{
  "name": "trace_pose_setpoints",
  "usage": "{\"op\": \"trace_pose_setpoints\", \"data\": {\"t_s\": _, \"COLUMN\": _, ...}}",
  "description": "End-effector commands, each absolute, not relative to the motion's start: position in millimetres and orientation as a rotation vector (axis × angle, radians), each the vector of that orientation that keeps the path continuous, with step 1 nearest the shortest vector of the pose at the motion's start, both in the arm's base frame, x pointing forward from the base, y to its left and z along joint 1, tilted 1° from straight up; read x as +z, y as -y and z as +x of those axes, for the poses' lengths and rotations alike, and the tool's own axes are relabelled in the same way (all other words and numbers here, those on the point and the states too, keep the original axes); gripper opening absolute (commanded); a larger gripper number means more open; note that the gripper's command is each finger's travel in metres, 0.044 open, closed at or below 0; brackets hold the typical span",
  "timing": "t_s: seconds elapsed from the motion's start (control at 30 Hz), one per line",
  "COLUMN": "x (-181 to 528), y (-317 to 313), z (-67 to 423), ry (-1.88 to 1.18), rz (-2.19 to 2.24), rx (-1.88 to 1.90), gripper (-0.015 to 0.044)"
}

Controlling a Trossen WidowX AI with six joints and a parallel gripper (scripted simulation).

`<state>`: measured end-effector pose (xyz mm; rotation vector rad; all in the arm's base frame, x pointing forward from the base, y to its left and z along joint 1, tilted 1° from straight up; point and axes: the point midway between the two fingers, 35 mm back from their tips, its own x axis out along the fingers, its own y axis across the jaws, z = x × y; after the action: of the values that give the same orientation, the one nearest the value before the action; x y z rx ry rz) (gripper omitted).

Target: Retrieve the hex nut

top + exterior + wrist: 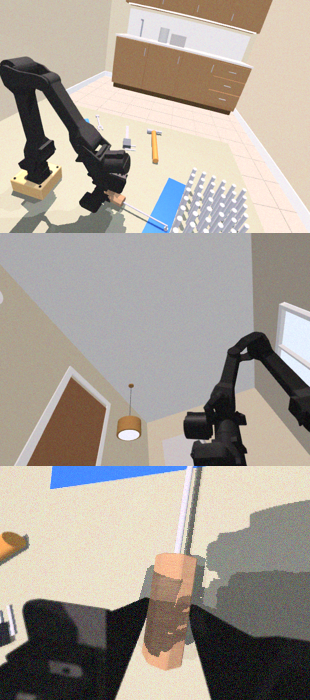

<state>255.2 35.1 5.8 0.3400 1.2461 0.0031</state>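
My gripper (112, 197) (169, 605) is shut on the wooden handle (118, 199) (169, 608) of a hook tool and holds it low over the table. The tool's thin metal rod (145, 214) (183, 511) reaches forward across the blue taped strip (168, 198) (110, 475). Its hooked tip (165, 227) lies at the strip's near end, just in front of the standing grey spacers (212, 200). I cannot make out the hex nut; a small ring shape at the tip may be the hook or the nut. The exterior view shows the arm (225, 408) against the ceiling, walls, a door, a lamp and a window, but not the table.
An orange-handled hammer (154, 147) (10, 546), a small grey scraper-like tool (127, 141) and a white wrench (99, 122) lie on the table behind the gripper. The arm's wooden base block (34, 184) stands at the left. Kitchen cabinets (180, 72) line the far wall.
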Motion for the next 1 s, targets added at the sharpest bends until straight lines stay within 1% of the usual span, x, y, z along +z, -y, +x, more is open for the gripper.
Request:
{"op": "trace_pose_setpoints", "data": {"t_s": 0.0, "x": 13.3, "y": -35.0, "z": 259.7, "ry": -1.230, "rz": 0.344, "rx": 0.002, "gripper": 0.0000}}
{"op": "trace_pose_setpoints", "data": {"t_s": 0.5, "x": 23.2, "y": -35.3, "z": 259.7, "ry": -1.230, "rz": 0.344, "rx": 0.002, "gripper": 0.0000}}
{"op": "trace_pose_setpoints", "data": {"t_s": 0.97, "x": 28.3, "y": -42.6, "z": 220.1, "ry": -1.232, "rz": 0.344, "rx": 0.002, "gripper": 0.0000}}
